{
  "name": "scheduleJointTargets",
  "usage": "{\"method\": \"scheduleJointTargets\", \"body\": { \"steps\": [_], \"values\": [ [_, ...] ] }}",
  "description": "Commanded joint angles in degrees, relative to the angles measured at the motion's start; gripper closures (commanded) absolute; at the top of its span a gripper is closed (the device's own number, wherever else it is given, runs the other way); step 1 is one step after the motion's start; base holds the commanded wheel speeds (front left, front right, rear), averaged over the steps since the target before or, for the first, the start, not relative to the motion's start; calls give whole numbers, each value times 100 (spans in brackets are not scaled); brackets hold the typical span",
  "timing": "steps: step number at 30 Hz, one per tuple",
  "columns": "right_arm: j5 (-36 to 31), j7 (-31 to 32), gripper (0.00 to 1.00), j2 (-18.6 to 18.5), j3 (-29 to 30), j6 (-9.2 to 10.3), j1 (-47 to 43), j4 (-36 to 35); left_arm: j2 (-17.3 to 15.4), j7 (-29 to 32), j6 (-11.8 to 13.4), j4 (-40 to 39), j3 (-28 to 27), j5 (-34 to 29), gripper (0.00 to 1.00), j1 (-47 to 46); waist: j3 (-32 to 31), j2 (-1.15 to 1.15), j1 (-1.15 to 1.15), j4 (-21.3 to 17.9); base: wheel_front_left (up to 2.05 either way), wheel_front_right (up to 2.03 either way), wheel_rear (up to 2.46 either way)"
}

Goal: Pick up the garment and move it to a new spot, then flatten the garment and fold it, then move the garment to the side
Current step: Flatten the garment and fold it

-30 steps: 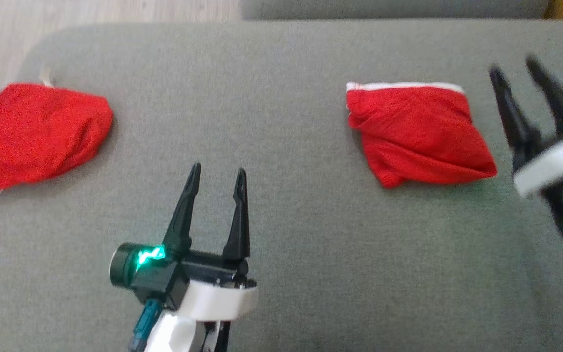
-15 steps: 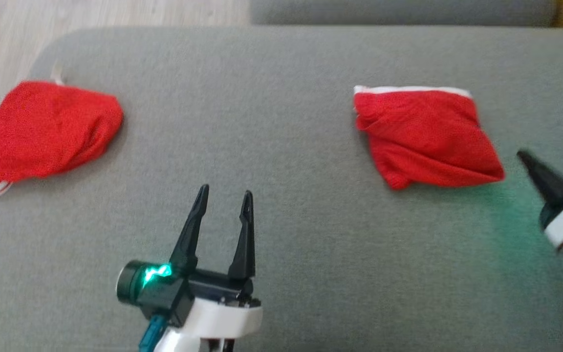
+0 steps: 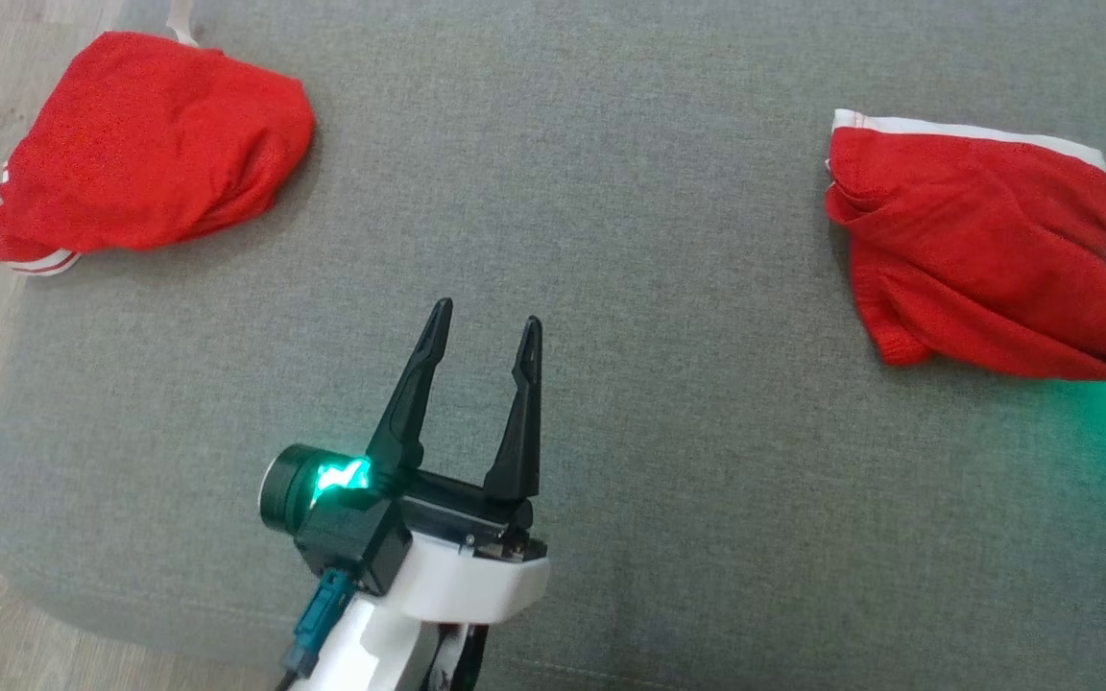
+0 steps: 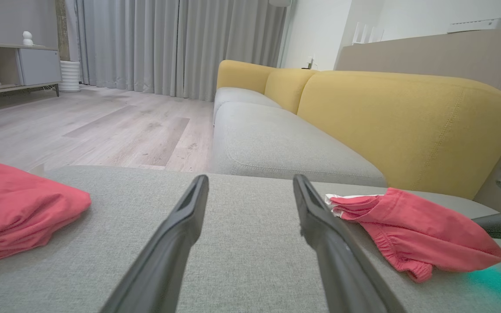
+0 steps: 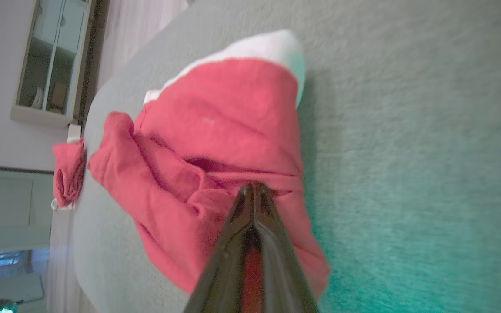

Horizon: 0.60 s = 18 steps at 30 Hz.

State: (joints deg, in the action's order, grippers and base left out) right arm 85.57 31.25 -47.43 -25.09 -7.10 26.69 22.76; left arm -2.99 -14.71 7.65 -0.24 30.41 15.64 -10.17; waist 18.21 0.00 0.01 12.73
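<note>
Right hand (image 5: 252, 190) clenched on the garment's (image 3: 975, 250) near edge; garment sits folded at the cushion's (image 3: 611, 240) right side. Left hand (image 3: 486, 315) released, hovering mid-cushion. Looks like a move step: lift slowly and evenly so the folds don't spill, and stay well clear of the bundle (image 3: 150, 144) far left.

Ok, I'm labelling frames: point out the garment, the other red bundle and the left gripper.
garment (image 3: 975, 240), head view, red middle.
other red bundle (image 3: 150, 144), head view, top centre.
left gripper (image 3: 486, 315), head view, midway between fingertips.
</note>
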Motion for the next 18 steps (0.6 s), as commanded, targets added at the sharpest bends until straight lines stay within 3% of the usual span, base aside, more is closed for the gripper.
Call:
{"method": "scheduleJointTargets", "body": {
  "steps": [1,4,12,14,18],
  "values": [
    [127,202,100,-231,-15,-39,-52,-236,11,-29,45,-156,-123,25,0,-178,56,0,-1,14,0,0,0],
    [210,543,100,-366,-174,-39,-325,-669,12,-29,52,-121,-129,4,0,-239,45,0,-1,-53,0,0,0],
    [396,764,100,-915,-225,-39,-1182,-1754,12,-29,77,-124,-215,-23,0,-242,-20,0,-1,-263,0,0,0],
    [413,643,100,-967,-172,-39,-1333,-1956,12,-29,74,-121,-213,-10,0,-250,-23,0,-1,-280,0,0,0],
    [263,-175,100,-781,213,-39,-1293,-2397,12,-29,86,-132,-207,15,0,-260,-47,0,-1,-296,0,0,0]
  ]
}}
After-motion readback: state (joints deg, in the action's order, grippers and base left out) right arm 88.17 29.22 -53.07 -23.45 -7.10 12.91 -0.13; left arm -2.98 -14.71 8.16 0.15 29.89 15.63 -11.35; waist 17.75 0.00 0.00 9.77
